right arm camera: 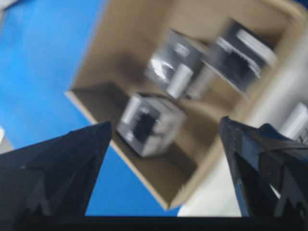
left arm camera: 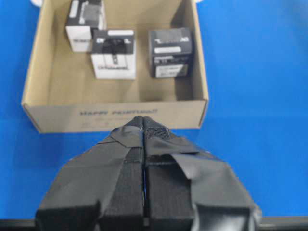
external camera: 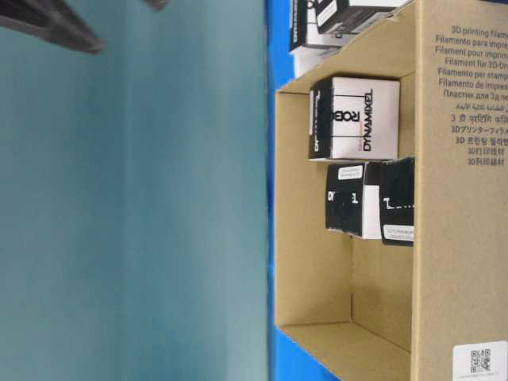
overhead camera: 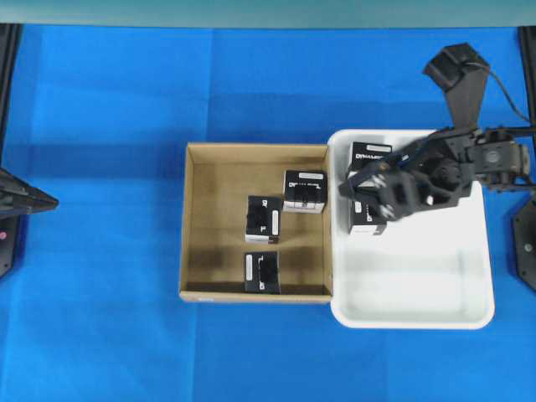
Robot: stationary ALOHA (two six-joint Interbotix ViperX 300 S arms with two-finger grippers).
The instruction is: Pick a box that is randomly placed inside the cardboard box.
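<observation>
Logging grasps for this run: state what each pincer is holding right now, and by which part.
Nothing is held. The right pincer is wide open, empty, above the white tray's edge beside the cardboard box. The left pincer is shut on nothing.

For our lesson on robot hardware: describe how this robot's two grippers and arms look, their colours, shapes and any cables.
Both are black. The left gripper has two long fingers wrapped in black tape, tapering to a wedge. The right gripper has pointed, taped fingers too. From overhead, the right arm is a chunky black linkage carrying a boxy black camera with a thin dark cable.
</observation>
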